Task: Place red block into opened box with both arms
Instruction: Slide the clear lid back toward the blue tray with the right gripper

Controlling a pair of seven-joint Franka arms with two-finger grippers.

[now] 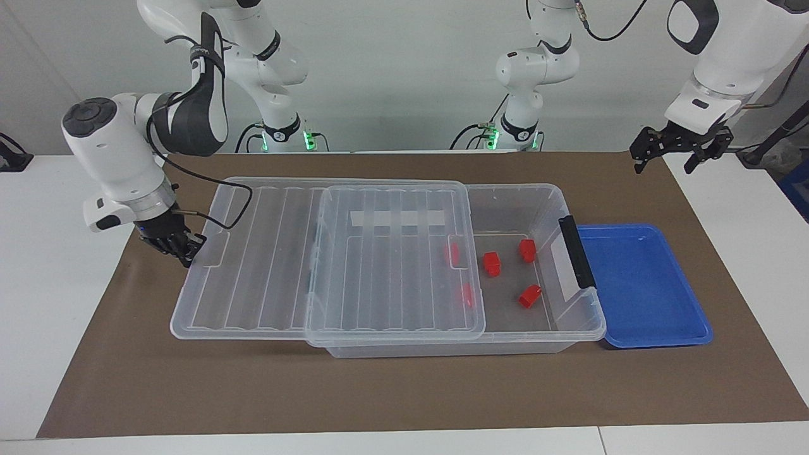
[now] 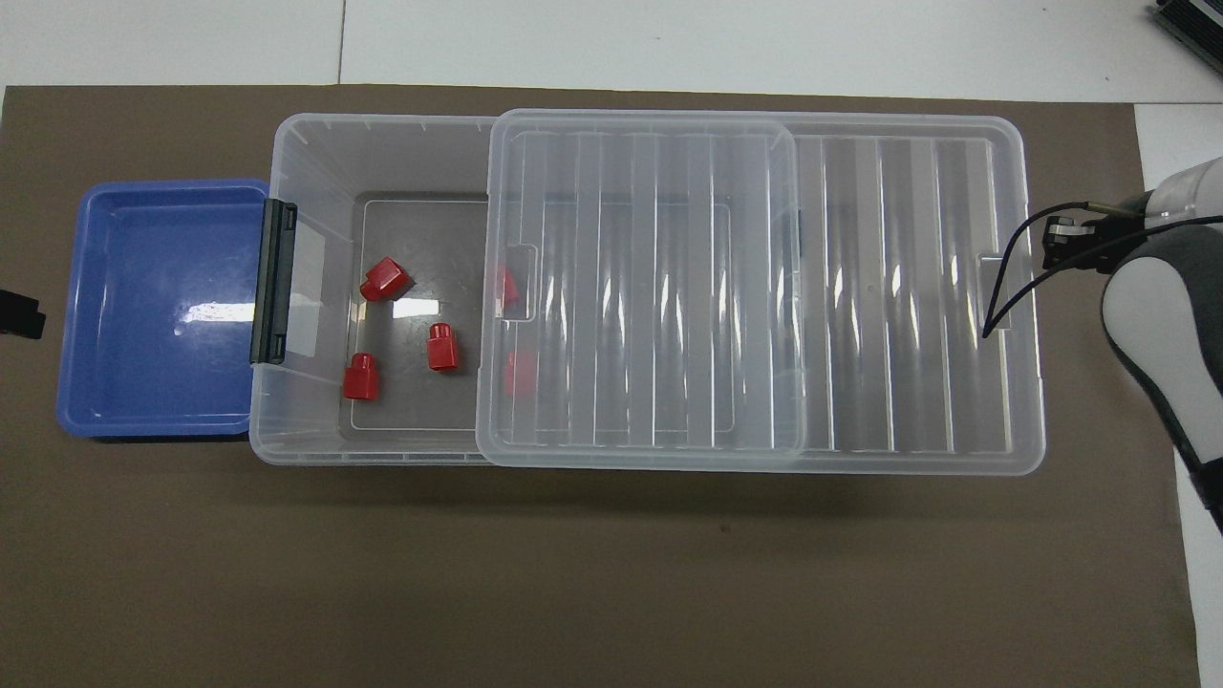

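Red blocks lie on the floor of the box, in its uncovered part beside the dark handle; I count three in the open and two under the slid-back lid. My left gripper hangs spread and empty above the mat near the blue tray, well apart from them. My right gripper, fingertips pressed together, sits at the lid's end edge, so I judge that arm better placed to push the lid.
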